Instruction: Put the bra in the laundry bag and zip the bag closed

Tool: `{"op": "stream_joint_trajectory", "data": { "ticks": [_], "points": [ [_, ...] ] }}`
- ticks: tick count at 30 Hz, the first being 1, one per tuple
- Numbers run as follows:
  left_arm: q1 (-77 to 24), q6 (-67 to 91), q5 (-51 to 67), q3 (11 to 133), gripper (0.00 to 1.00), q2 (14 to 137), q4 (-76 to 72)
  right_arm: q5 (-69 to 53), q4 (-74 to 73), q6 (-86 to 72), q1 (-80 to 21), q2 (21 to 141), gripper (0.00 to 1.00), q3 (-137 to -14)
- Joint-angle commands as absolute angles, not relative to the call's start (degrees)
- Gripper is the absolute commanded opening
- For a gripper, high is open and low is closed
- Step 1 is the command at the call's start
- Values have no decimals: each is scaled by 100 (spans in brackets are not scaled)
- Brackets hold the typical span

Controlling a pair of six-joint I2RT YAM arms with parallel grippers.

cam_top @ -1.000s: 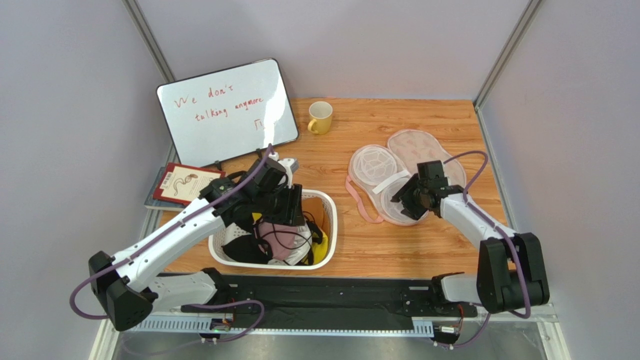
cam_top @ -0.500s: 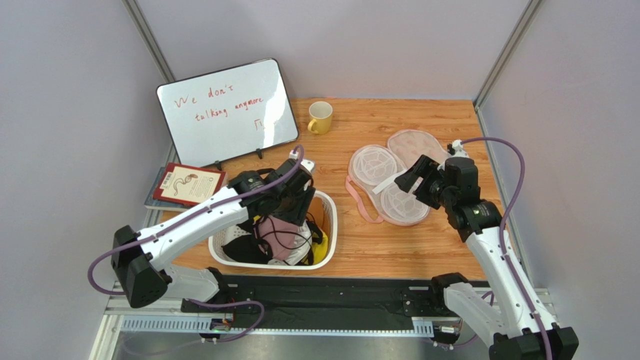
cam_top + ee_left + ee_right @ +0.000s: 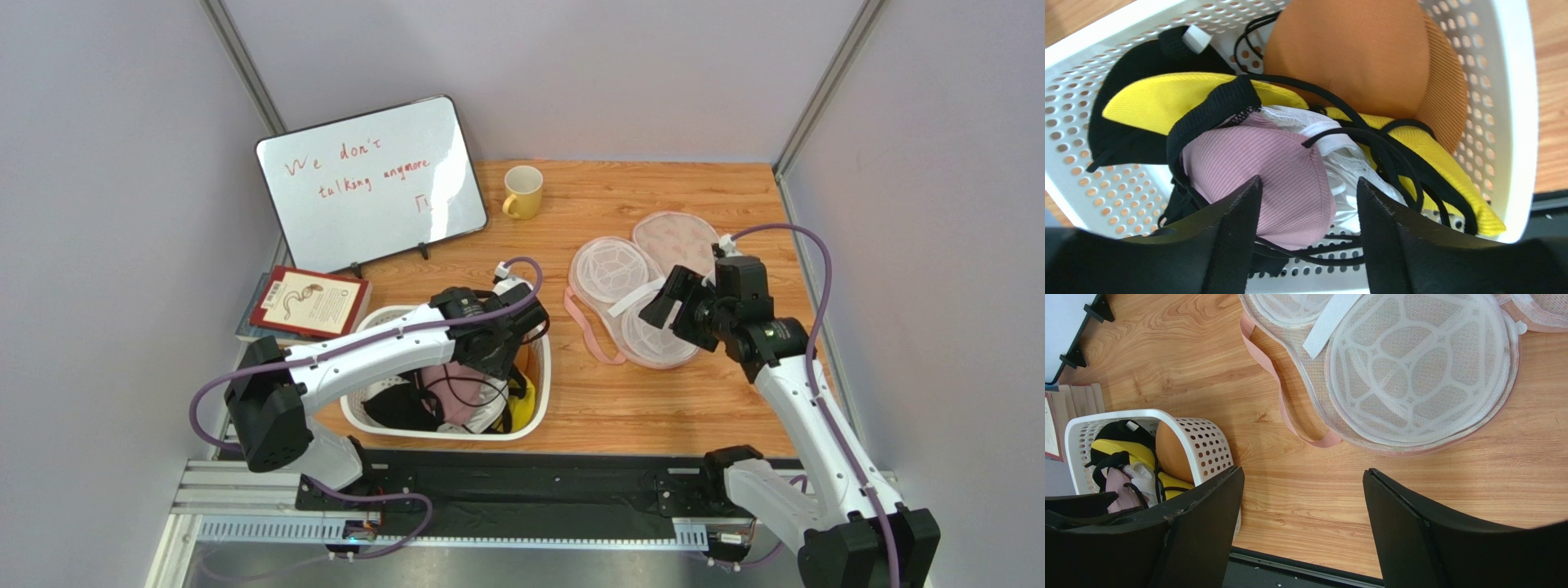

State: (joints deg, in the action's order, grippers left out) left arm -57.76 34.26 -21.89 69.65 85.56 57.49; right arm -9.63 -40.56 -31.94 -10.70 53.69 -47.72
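The pale pink bra (image 3: 1266, 177) with black straps lies in the white basket (image 3: 1499, 122) among other garments. It also shows in the top view (image 3: 463, 379) and, small, in the right wrist view (image 3: 1115, 481). My left gripper (image 3: 1309, 184) is open just above it, one finger over the pink cup and the other over the white garment beside it, holding nothing; in the top view it (image 3: 493, 348) hangs over the basket. The laundry bag (image 3: 638, 294) lies unzipped on the table, its white mesh domes (image 3: 1413, 361) showing. My right gripper (image 3: 1303, 474) is open and empty, raised over the bag's near-left edge (image 3: 664, 301).
The basket (image 3: 540, 374) also holds yellow (image 3: 1161, 101), orange (image 3: 1352, 55), white and black garments. A whiteboard (image 3: 368, 184), a yellow mug (image 3: 523, 191) and a red book (image 3: 307, 300) stand at the back left. The bag's pink loop (image 3: 1281, 410) trails toward the basket.
My left gripper has moved down over the basket to above the pink bra. My right arm has lifted off the laundry bag and drawn back, still open.
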Motion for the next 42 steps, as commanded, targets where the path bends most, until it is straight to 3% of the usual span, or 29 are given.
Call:
{"op": "stream_joint_trajectory", "data": {
  "ticks": [1,10,16,17,20,33,42],
  "points": [
    [-5880,3744,-2795,7075,63,8525,5941,-1002,-4078,-2944,-1081,5247,77,-4992],
    [-5950,3946,-3085,6935,62,8692,6091,-1178,-4008,-2918,-1081,5274,77,-4852],
    [-5968,3973,-3076,6934,35,8649,6108,-1213,-3990,-2857,-1072,5282,77,-4834],
    [-5968,3981,-3085,6943,22,8622,6135,-1222,-3999,-2848,-1081,5300,77,-4843],
    [-5968,3973,-3085,6978,0,8429,6231,-1222,-4034,-2821,-1081,5282,77,-4852],
    [-5959,3534,-3094,7760,0,6962,7136,-1494,-4175,-2584,-1072,5370,76,-4992],
    [-5941,3015,-2427,8533,0,5564,6821,-3041,-3736,-2074,-1396,5423,77,-5010]
  ]
}}
